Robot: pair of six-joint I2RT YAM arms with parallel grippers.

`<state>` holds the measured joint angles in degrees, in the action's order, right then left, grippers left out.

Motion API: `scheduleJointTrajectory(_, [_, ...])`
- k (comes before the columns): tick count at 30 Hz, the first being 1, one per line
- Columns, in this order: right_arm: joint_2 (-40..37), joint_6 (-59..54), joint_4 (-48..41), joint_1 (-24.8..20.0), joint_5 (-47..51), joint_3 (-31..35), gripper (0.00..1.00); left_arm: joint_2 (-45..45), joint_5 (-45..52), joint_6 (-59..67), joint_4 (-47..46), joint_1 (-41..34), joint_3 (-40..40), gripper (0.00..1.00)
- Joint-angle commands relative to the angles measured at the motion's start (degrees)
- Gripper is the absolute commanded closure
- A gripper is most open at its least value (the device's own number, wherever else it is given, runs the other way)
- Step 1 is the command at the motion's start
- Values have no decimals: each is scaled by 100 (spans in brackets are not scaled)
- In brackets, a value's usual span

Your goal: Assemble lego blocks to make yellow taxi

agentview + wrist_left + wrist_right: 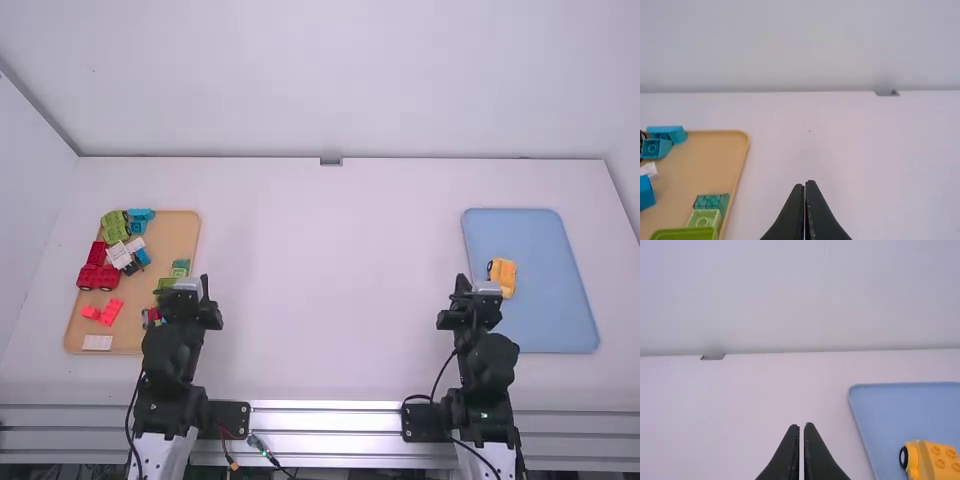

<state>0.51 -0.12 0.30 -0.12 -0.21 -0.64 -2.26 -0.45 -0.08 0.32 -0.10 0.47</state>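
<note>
Yellow wheeled block (935,460) lies on the blue tray (545,320), towards its left edge. Right gripper (802,426), near that edge, and left gripper (805,184), well left of the tray, are closed, empty. Hazard: descending unopened, the former could skid the block.

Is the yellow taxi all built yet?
Looks done: a wheeled yellow piece sits on the blue tray. In hand: nothing; the left end effector and right end effector are empty. Probably left: adding a top; its visible studs are bare. Other blocks lie on the tan tray.
</note>
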Motion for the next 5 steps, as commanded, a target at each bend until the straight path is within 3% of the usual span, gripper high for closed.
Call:
scheduleJointTrajectory(1, [-51, 12, -30, 12, 21, 64, 99, 178, 45, 8, -32, 10, -47, 100])
scheduleJointTrajectory(5, [-51, 12, -30, 12, 21, 64, 100, 226, 45, 8, -32, 10, -47, 100])
